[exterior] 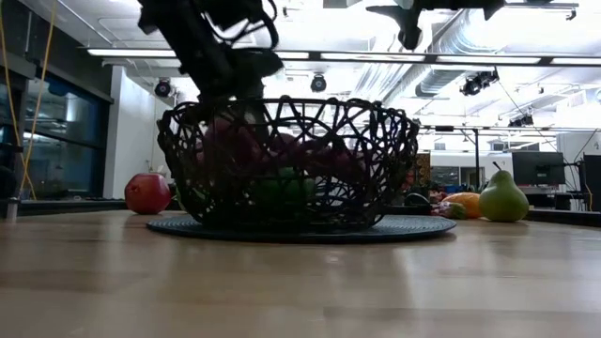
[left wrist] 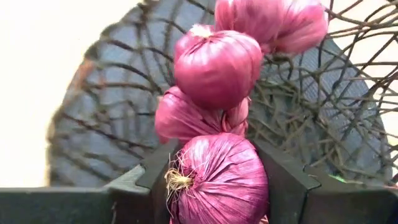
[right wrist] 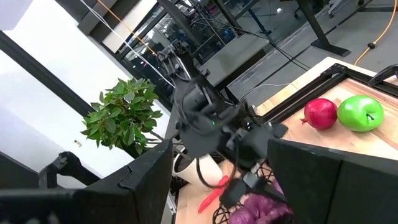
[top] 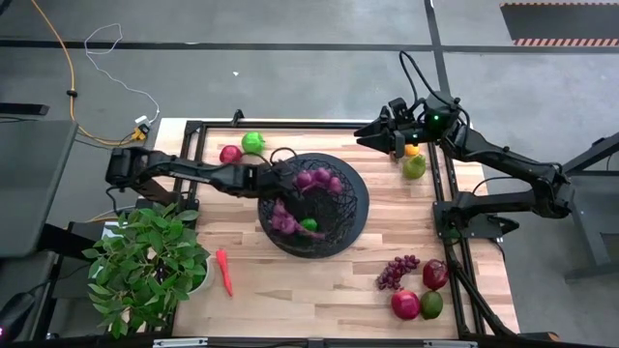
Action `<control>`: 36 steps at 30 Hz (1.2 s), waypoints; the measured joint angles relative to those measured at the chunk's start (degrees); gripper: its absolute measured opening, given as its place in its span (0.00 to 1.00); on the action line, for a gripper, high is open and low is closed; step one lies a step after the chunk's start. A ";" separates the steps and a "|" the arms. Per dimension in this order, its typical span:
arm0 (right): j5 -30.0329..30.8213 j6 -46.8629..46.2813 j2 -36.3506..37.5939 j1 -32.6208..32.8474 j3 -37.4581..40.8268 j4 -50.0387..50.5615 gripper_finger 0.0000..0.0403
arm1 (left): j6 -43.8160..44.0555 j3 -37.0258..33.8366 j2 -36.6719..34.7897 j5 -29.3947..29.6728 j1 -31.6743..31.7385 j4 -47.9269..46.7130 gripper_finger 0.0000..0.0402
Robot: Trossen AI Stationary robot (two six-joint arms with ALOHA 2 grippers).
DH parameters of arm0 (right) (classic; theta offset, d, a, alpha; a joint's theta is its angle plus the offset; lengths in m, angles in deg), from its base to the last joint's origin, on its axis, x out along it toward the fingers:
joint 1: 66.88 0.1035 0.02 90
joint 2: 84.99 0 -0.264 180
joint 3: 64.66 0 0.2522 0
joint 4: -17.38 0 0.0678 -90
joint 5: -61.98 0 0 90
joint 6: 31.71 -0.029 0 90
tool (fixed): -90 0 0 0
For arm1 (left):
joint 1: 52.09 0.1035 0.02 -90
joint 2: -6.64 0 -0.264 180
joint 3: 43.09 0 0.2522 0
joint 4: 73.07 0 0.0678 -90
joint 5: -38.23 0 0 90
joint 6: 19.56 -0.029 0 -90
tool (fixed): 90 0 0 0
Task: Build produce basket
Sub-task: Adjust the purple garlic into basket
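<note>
At the centre of the high view, the left gripper [top: 274, 180] reaches over the left rim of the black mesh basket [top: 353, 222], its fingers clamped on a string of purple onions [left wrist: 214, 68]; the left wrist view shows one bulb pinched between the two dark fingers [left wrist: 283, 186] while the others hang over the basket's floor. More purple produce and a green fruit [top: 309, 224] lie inside the basket. The right gripper [top: 366, 134] hangs in the upper right, above the table's far edge, jaws apart and empty. A pear [top: 414, 166] sits beneath that arm. Grapes [top: 397, 271] and three round fruits lie at lower right; a red pepper [top: 224, 272] sits beside the potted plant [top: 145, 266] at lower left.
</note>
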 joint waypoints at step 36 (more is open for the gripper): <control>0.91 0.37 -0.02 0.00 -0.04 1.25 0.60 | -8.39 0.12 5.99 -0.97 -1.75 -2.30 0.46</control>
